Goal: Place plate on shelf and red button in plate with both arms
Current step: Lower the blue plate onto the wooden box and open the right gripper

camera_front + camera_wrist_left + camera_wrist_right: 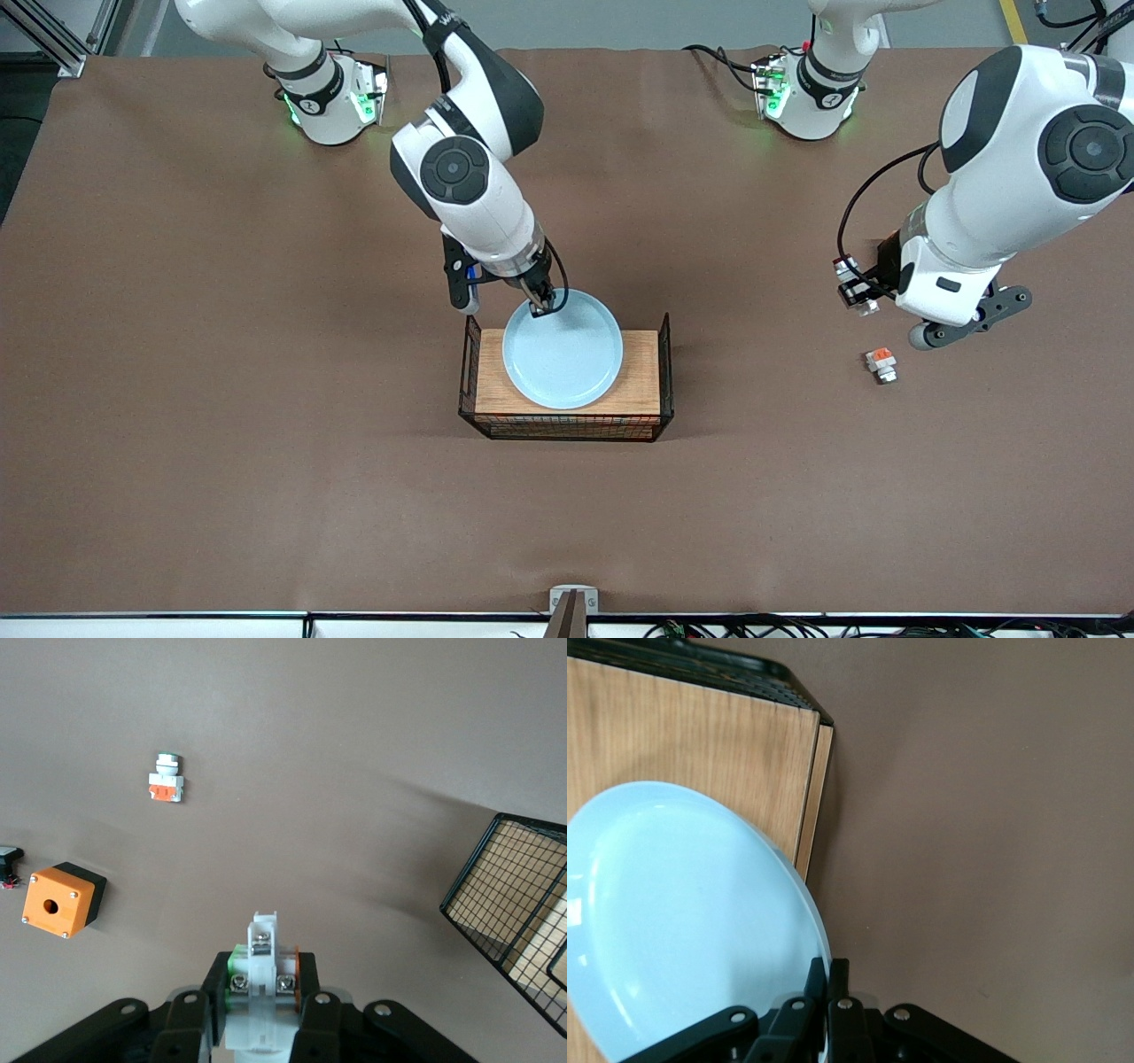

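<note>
The pale blue plate is over the wooden board of a black wire basket, and its rim juts past the board's edge farther from the front camera. My right gripper is shut on that rim; the right wrist view shows the fingers pinching the plate. My left gripper is shut on the red button and holds it above the table toward the left arm's end. In the left wrist view the button sits between the left gripper's pads.
A shorter white part with an orange top lies on the table under the left gripper, and also shows in the left wrist view. An orange box with a hole and a dark object lie beside it. The basket's wire end walls stand upright.
</note>
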`<state>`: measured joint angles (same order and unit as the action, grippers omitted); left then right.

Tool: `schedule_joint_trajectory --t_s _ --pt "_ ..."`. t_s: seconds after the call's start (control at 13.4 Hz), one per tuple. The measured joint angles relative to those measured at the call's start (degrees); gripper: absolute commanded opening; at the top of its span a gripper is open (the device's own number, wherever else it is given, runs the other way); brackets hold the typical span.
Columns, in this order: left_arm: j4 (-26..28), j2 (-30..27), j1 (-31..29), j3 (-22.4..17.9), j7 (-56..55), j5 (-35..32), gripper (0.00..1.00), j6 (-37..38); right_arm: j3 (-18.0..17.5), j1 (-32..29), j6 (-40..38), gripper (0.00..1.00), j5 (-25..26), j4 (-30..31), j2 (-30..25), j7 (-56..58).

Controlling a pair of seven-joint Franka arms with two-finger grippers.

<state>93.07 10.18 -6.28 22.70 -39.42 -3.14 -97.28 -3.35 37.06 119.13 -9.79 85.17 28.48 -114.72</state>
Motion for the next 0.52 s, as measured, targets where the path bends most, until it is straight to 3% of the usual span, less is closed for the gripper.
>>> schedule_joint_trajectory --t_s 0.37,0.52 --pt "0.00 -0.31 0.01 0.59 0.00 0.00 0.01 1.20 0.20 -0.07 1.06 0.07 0.03 -0.83 1.83 0.02" --pt "0.00 -0.34 0.01 0.73 0.00 0.00 0.01 1.23 0.25 -0.07 1.98 0.26 0.04 -0.98 2.75 0.03"
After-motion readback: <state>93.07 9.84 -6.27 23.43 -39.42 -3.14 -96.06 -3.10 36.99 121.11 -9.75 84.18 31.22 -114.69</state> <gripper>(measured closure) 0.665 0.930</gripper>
